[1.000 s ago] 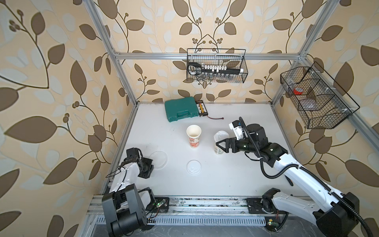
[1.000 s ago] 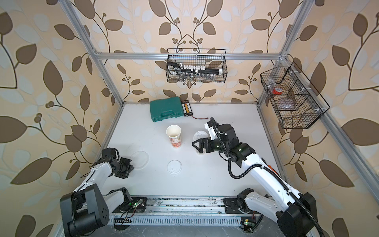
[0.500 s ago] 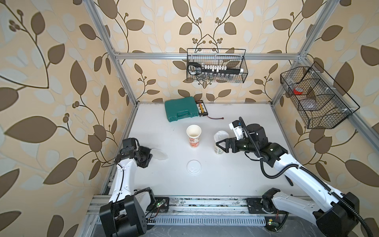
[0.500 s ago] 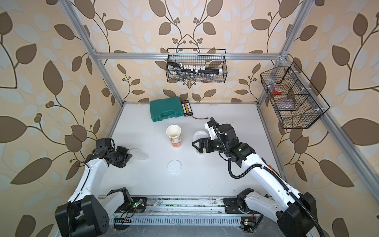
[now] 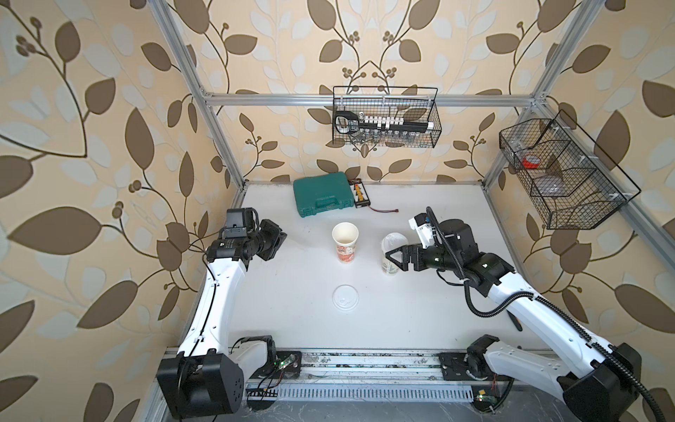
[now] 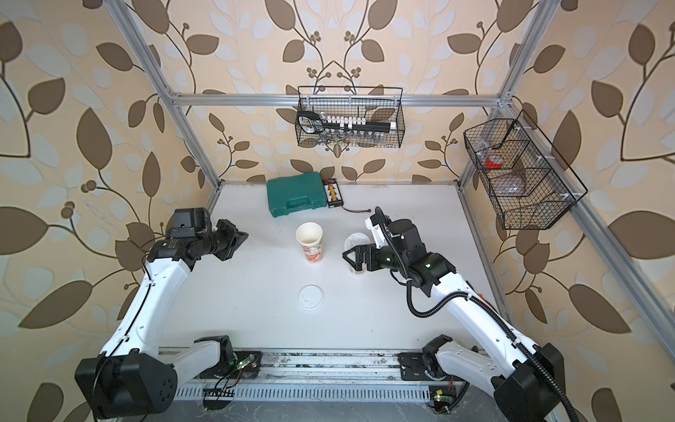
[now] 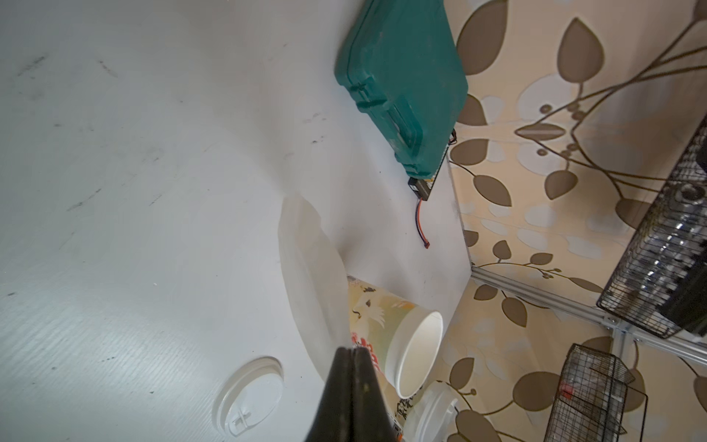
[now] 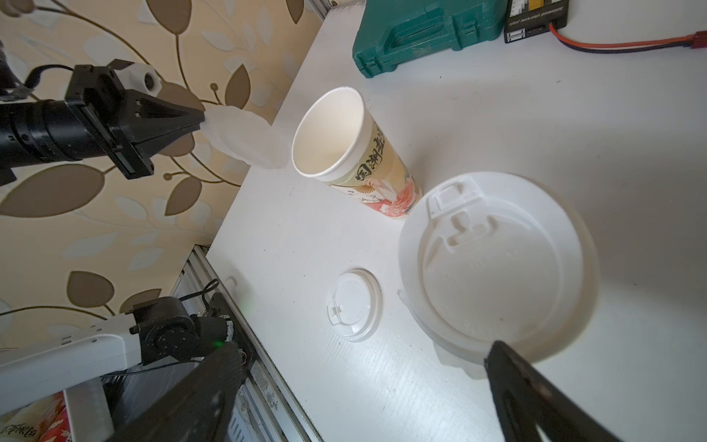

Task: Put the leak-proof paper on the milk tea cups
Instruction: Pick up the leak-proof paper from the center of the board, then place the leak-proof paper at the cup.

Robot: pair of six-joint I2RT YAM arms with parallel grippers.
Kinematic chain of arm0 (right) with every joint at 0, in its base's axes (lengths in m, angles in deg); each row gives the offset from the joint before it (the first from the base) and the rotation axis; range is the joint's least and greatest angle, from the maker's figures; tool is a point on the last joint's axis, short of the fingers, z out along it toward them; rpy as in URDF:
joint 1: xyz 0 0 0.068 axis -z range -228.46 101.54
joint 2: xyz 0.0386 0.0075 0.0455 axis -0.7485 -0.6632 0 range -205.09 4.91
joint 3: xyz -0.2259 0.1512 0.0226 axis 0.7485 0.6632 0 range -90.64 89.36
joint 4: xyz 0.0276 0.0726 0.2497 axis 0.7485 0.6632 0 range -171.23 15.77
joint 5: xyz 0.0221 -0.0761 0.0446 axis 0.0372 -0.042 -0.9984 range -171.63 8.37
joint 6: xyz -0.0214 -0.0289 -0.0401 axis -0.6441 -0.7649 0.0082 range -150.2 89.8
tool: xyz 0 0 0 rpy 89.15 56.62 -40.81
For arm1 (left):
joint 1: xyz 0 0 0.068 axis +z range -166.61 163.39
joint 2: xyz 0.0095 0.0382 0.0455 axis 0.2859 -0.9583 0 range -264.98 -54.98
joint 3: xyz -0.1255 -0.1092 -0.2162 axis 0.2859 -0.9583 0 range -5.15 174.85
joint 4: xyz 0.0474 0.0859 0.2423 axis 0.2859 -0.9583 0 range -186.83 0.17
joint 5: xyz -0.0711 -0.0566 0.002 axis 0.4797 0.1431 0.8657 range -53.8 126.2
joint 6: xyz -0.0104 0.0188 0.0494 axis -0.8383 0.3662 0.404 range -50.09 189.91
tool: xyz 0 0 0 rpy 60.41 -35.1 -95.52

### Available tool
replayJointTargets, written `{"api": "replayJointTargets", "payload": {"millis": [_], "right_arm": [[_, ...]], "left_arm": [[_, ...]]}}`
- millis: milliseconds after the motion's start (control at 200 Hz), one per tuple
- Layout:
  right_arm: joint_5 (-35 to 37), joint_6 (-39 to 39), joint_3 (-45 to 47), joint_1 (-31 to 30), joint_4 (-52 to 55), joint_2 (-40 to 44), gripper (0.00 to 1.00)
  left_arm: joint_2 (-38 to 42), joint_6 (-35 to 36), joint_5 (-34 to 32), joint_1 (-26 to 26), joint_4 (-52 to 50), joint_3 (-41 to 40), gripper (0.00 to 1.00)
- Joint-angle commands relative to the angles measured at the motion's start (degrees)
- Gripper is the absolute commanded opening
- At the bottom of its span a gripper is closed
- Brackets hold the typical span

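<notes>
In both top views, a white worktop (image 5: 285,303) sits inside a leaf-papered booth. The left pincer (image 5: 282,237) hangs above the worktop's left side, jaws pressed together. What they hold is too faint to see from here. An open red-orange cup (image 5: 345,244) stands mid-worktop. Just beside it stands a lidded cup (image 5: 393,241), with the right pincer (image 5: 391,255) at it, jaws wide apart. Whether they touch it I cannot tell. A loose lid (image 5: 345,297) lies nearer the front.

Left wrist view: the jaws are clamped on the edge of the leak-proof paper (image 7: 310,268), a pale round film held in the air, apart from the open cup.

Right wrist view: the leak-proof paper (image 8: 245,143) hangs just short of the open cup's mouth, not over it. The other cup wears its white lid.

The step in hand seems to be carrying the film to the open cup. The next move calls for levelling it, centring it over the mouth, then letting go.
</notes>
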Motion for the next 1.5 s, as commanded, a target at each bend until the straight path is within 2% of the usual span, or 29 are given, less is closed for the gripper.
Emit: {"api": "replayJointTargets", "payload": {"millis": [0, 175, 455, 630, 775, 1040, 1500], "right_arm": [[2.2, -0.2, -2.3, 0.1, 1.7, 0.5, 1.0], [3.4, -0.1, -2.3, 0.1, 2.7, 1.5, 1.0], [4.4, 0.5, -2.0, 0.2, 3.2, 2.1, 1.0], [4.6, 0.6, -1.6, 0.2, 3.1, 2.1, 1.0], [4.4, 0.5, -1.6, 0.2, 2.8, 1.4, 1.0], [4.1, 0.5, -1.9, 0.1, 2.6, 0.3, 1.0], [3.3, 0.9, -2.1, 0.2, 2.1, -0.4, 1.0]], "left_arm": [[-2.1, -2.1, 2.0, -3.0, 3.5, 4.9, 0.0], [-6.1, -2.8, 1.2, -9.3, 6.2, 12.2, 0.0], [-11.6, -6.7, 3.9, -17.5, 15.1, 17.9, 0.0], [-12.3, -10.6, 6.6, -21.0, 23.4, 15.0, 0.0], [-11.6, -11.9, 7.2, -22.1, 26.3, 9.9, 0.0], [-9.5, -9.1, 8.1, -22.2, 25.1, 1.2, 0.0], [-5.0, -2.2, 2.7, -21.9, 15.2, -2.3, 0.0]]}}
